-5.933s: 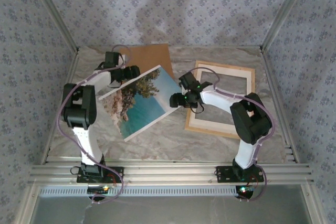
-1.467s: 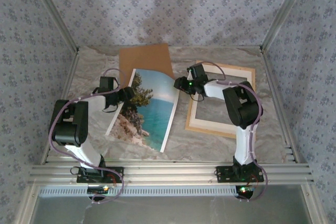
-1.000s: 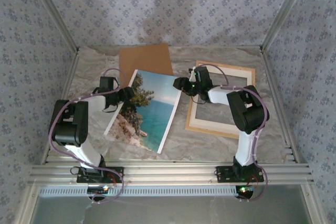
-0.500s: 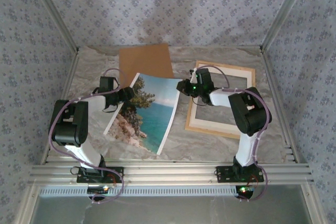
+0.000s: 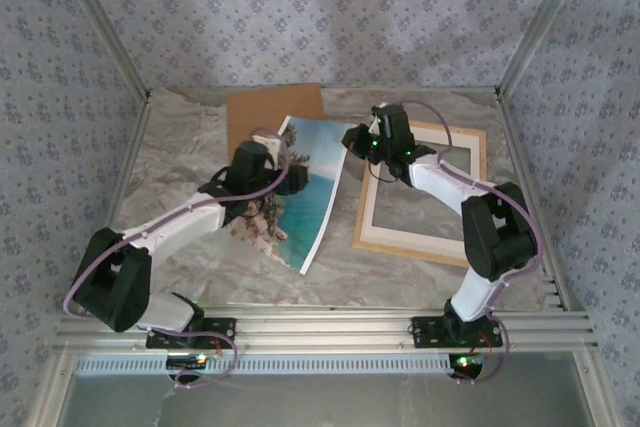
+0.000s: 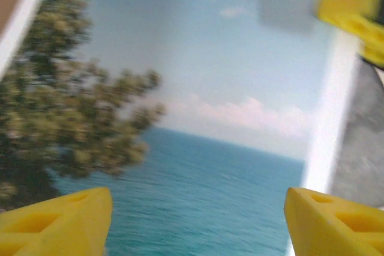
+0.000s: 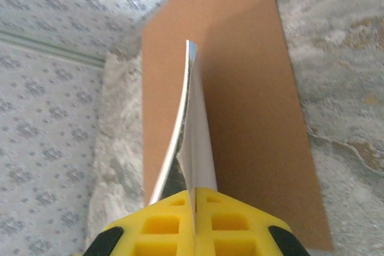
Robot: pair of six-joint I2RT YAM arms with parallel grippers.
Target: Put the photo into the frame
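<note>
In the middle of the top view, the photo (image 5: 308,192) stands tilted across the marbled table (image 5: 190,147). Its lower corner points toward the bottom centre and its top edge sits up by the brown backing board (image 5: 262,107). It has not gone into the frame (image 5: 445,128). That light wooden rectangle lies flat to the right of centre with a white mat border (image 5: 400,235) inside it, and the photo's right edge is just beside its left side.

Up at the photo's upper right corner, the right gripper (image 5: 358,139) has it pinched. From the right wrist camera, at the bottom centre, the 2 yellow pads (image 7: 162,226) are pressed together on the print's edge. The sheet (image 7: 191,118) rises edge-on from them in a slight curve, with the backing board (image 7: 240,88) spread behind it.

Left of centre in the top view, the left gripper (image 5: 282,159) hangs over the tree side of the picture. On its own camera, the 2 yellow fingertips (image 6: 60,220) sit far apart in the lower corners, jaws spread wide with nothing clamped between them. Sea, sky and dark trees of the photo (image 6: 198,118) show between them. The shot is blurred, so I can't tell whether those tips touch the paper. The right gripper's yellow pad (image 6: 354,10) shows in the upper right corner of that view.
</note>
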